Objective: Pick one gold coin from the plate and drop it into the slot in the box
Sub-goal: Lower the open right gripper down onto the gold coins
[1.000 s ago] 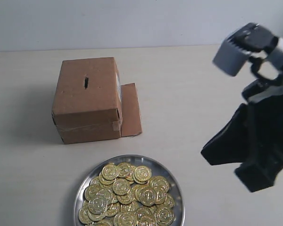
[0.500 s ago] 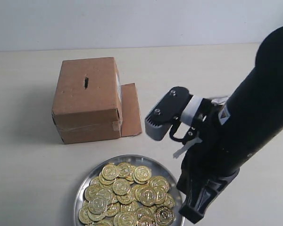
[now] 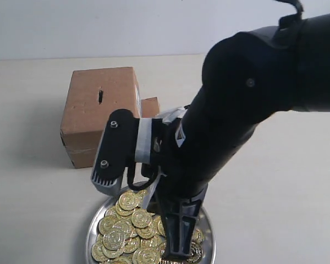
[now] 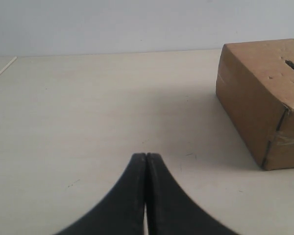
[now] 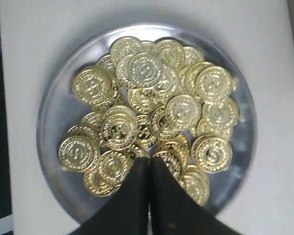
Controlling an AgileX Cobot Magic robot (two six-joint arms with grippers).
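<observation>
Only my right wrist view is showing most of the plate (image 5: 50,128); my right gripper (image 5: 148,164) is pointing down over it, fingers (image 5: 127,203) clenched together.

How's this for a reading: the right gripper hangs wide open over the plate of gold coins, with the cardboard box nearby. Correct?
Not quite. The right gripper is shut, fingers pressed together, as the right wrist view shows. The rest holds: it hangs over the plate of gold coins, with the cardboard box nearby.

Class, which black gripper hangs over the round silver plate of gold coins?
The right gripper, above the plate; the left gripper faces tabletop beside the brown cardboard box.
</observation>
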